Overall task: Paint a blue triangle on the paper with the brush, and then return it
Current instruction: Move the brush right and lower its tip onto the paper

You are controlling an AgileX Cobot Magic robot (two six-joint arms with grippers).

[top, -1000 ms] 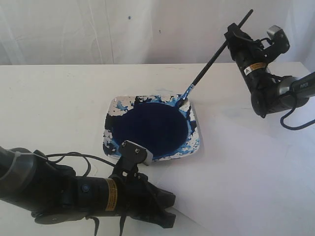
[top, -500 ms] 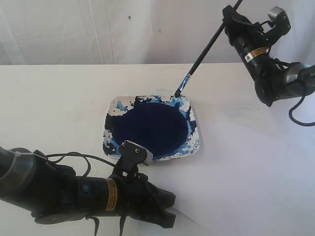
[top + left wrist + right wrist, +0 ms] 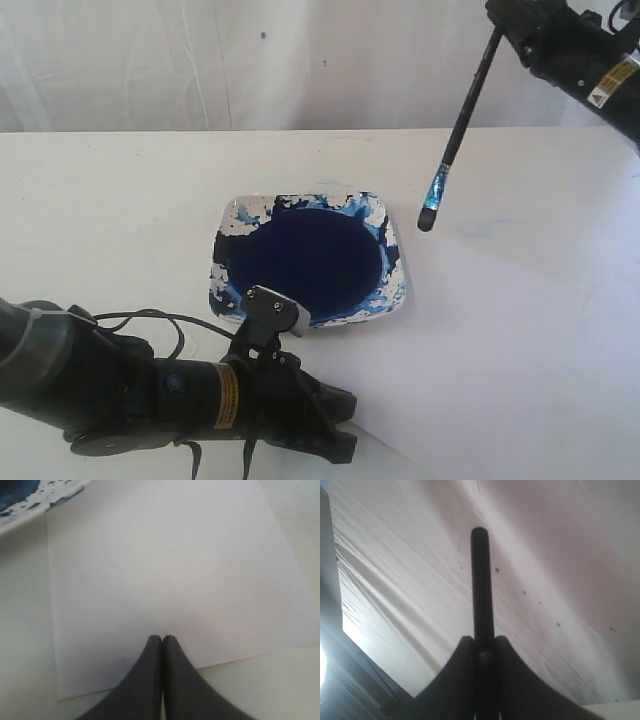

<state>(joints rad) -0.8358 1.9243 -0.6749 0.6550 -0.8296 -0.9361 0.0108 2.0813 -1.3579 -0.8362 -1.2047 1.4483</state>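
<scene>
My right gripper point(image 3: 505, 22), at the top right of the exterior view, is shut on the black handle of the brush point(image 3: 462, 125). The brush hangs steeply, and its blue-stained tip point(image 3: 430, 212) is in the air just right of the dish's far right corner. In the right wrist view the handle point(image 3: 481, 580) sticks out between the closed fingers of the right gripper point(image 3: 482, 645). The paper point(image 3: 500, 330) lies right of the dish and bears no blue triangle. My left gripper point(image 3: 162, 639) is shut with nothing in it, low over the paper point(image 3: 165, 570) near its edge.
A square white dish point(image 3: 225, 225) with a dark navy pool of paint point(image 3: 305, 262) sits mid-table; its paint-smeared rim point(image 3: 30, 500) shows in the left wrist view. The left arm point(image 3: 150, 395) lies along the table's front edge. A white curtain point(image 3: 200, 60) hangs behind.
The right gripper has risen and moved right, lifting the brush tip off the dish's far rim. The brush now hangs steeper. The left arm has not moved.
</scene>
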